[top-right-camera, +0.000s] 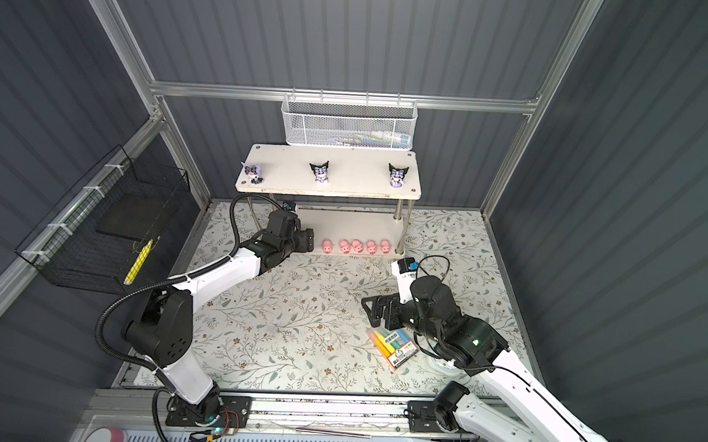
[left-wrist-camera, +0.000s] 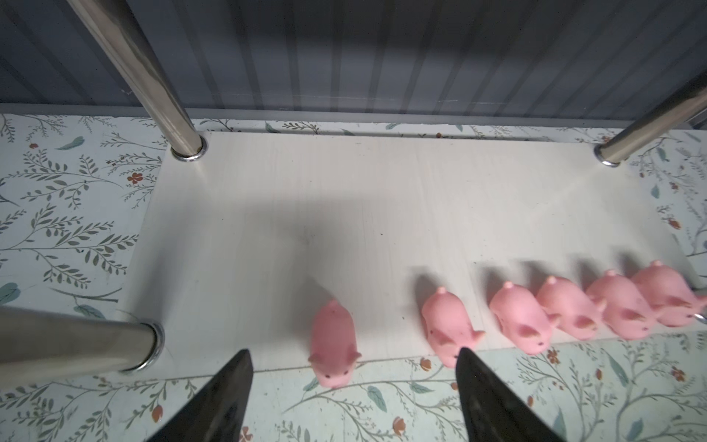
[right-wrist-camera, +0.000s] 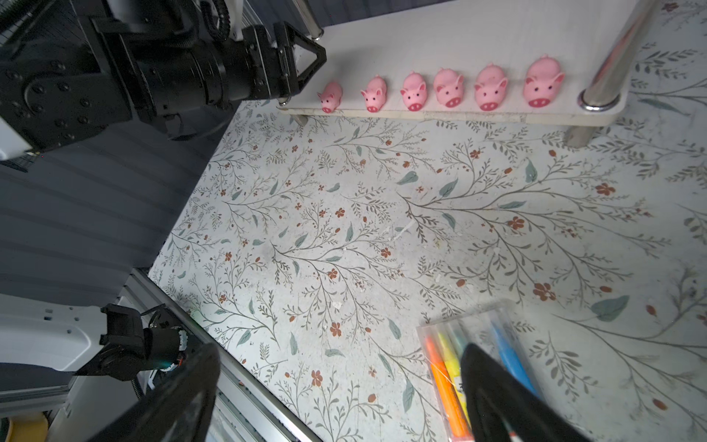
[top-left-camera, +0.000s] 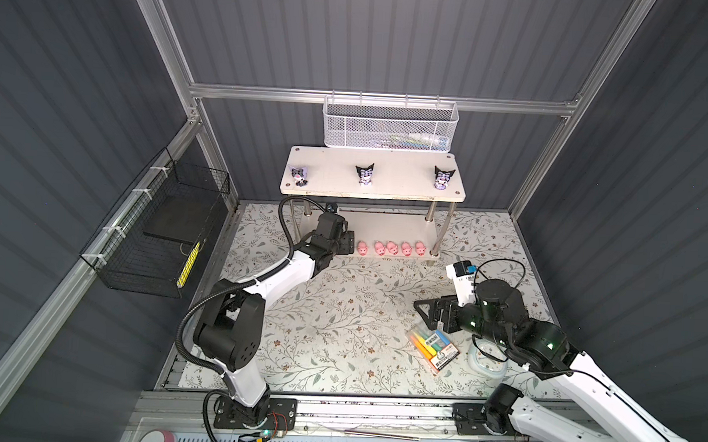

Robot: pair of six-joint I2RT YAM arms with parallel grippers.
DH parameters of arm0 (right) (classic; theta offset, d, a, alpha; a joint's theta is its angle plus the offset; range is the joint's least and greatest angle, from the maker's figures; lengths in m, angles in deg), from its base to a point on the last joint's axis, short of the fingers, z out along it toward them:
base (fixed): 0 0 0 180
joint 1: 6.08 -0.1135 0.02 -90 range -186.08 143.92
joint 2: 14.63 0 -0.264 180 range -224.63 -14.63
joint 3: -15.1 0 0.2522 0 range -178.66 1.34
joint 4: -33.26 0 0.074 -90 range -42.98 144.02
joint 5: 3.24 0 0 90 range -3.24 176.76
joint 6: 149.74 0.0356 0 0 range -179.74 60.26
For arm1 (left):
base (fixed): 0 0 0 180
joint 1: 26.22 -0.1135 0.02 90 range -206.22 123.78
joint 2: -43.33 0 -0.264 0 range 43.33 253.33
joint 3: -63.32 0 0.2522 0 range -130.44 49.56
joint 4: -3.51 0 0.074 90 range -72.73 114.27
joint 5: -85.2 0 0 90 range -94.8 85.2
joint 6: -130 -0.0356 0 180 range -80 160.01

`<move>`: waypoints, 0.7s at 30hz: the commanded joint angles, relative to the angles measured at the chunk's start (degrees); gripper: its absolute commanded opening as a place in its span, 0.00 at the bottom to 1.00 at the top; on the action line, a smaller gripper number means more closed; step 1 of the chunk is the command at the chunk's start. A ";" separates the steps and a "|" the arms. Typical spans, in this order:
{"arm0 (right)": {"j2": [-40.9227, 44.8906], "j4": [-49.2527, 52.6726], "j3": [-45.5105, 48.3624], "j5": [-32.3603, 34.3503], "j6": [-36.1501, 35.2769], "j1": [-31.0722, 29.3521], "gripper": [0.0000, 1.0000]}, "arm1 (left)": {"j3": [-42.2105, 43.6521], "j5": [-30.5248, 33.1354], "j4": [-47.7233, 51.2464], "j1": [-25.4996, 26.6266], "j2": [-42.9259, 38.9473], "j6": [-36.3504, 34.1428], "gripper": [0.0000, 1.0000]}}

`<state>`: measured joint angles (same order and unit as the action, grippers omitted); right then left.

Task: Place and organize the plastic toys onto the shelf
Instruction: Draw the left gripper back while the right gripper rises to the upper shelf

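**Pigs on the front edge**

My left pincer [left-wrist-camera: 354,358] gapes wide before the shelf's [left-wrist-camera: 344,214] lower board. Six pigs [left-wrist-camera: 512,325] line its front edge, the nearest pig's [left-wrist-camera: 333,346] snout overhanging; bare board lies behind. Three figurines [top-left-camera: 364,175] stand on top. My right pincer [right-wrist-camera: 340,356] gapes wide above open mat [right-wrist-camera: 344,229].

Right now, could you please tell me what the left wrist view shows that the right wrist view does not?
Only the left wrist view: the pigs from close above, and the right rear post of the shelf.

Only the right wrist view: the pigs from the front, the marker pack, and the left end effector seen from outside, open beside the end pig.

Both: six pigs in a row along the front edge of the shelf's lower board, and the floral mat.
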<state>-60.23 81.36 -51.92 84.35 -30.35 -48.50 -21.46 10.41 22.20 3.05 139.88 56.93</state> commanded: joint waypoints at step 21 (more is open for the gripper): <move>-12.43 0.28 -18.43 -4.19 -4.52 -0.23 0.95 | 13.72 -5.10 15.66 8.95 -32.68 8.04 0.94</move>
<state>-70.88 81.80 -67.35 80.65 -33.44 -48.50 -7.76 7.02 33.43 11.62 109.63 63.66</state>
